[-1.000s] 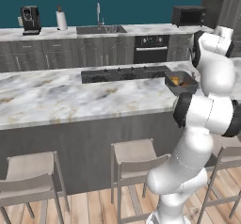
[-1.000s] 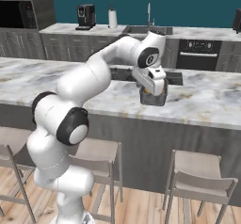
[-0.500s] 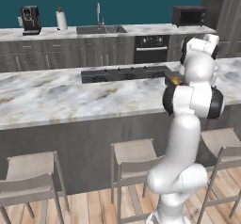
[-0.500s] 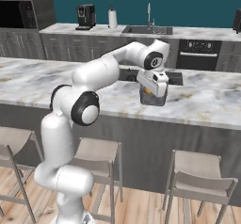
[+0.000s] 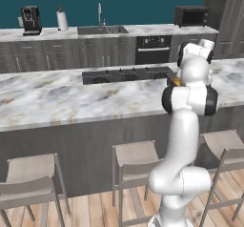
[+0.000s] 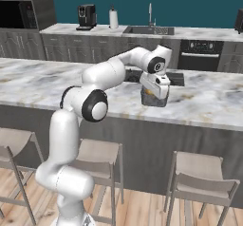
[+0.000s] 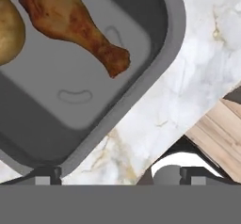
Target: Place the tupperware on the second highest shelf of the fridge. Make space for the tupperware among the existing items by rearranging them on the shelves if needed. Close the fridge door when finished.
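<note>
Reaching for the tupperware (image 7: 89,68) on the marble island counter (image 6: 209,101).

The first step is in hand: picking the tub up, with the fridge work not yet begun. The tupperware sits on the counter just in front of the black cooktop (image 5: 124,74), near the counter's front edge, with a browned drumstick (image 7: 75,25) and a yellow-brown lump (image 7: 8,25) inside. The gripper (image 6: 154,96) hangs straight over it, fingers spread to their widest, one tip (image 7: 47,175) at the tub's near rim, nothing pinched. Next, I judge, it must lower so the fingers straddle one wall of the tub, press together, and lift without tipping the food.
</note>
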